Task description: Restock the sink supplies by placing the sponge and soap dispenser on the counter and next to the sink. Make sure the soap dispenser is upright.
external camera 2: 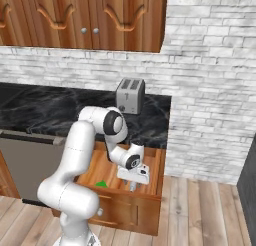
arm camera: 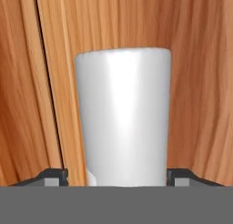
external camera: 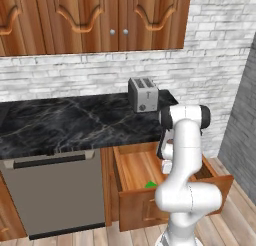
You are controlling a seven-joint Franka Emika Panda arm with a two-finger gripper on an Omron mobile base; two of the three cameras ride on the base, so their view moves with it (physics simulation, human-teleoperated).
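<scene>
The soap dispenser [arm camera: 123, 118] sits in the open drawer [external camera: 137, 165], a pale cylinder close against the hand camera and framed by the tool's [arm camera: 123, 176] 2 dark fingertips [arm camera: 53, 176], 1 on either side of it. The jaws stand just off its sides; whether they pinch it yet, I cannot tell. The step in hand looks like the grasp on the bottle. To do it well, the squeeze should land square across the body and the lift go straight up, clear of the drawer's walls, so the bottle can be stood upright later. The sponge [external camera: 150, 185] lies as a green patch on the drawer floor, near the arm. Beyond, the black veined worktop [external camera: 75, 122] carries a silver toaster [external camera: 143, 94] at its right end. Behind it rise a white brick wall [external camera: 210, 65] and wooden cabinets [external camera: 90, 20].
</scene>
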